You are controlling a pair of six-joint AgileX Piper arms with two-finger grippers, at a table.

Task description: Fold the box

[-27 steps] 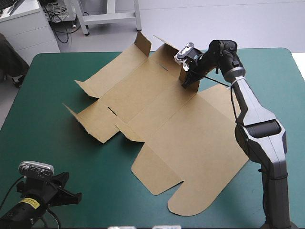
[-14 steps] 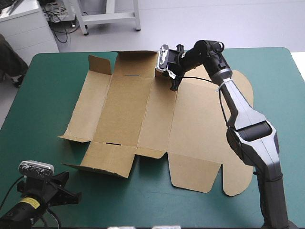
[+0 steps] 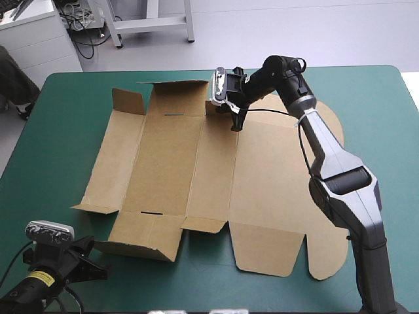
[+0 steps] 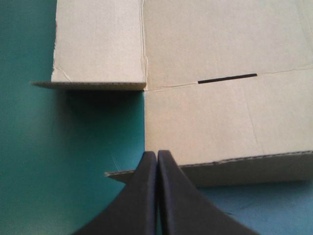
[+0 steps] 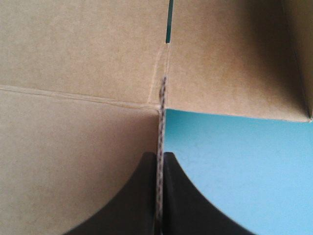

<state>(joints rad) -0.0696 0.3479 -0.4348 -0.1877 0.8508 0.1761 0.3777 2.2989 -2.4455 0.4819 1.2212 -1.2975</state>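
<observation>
The brown box [image 3: 196,163] lies as a cut sheet spread across the teal-green cover [image 3: 59,144], its long creases running from the far edge toward the front. My right gripper [image 3: 237,123] is at the sheet's far edge, shut on a small upright flap. In the right wrist view that board edge [image 5: 161,98] stands pinched between the black fingers [image 5: 160,155]. My left gripper [image 3: 98,267] sits low at the table's front left corner, shut and holding nothing. In the left wrist view its tips [image 4: 157,155] are just short of the box's near-left wall [image 4: 234,169].
Short flaps stand partly raised at the far left corner [image 3: 127,100] and along the near-left wall [image 3: 147,239]. The rounded lid panel [image 3: 327,196] lies flat under the right arm, reaching toward the right edge. Bare cover shows left of the sheet and along the front.
The right gripper has dragged and turned the box: the sheet swung from a diagonal lie to square with the table and shifted left. The left arm has stayed still.
</observation>
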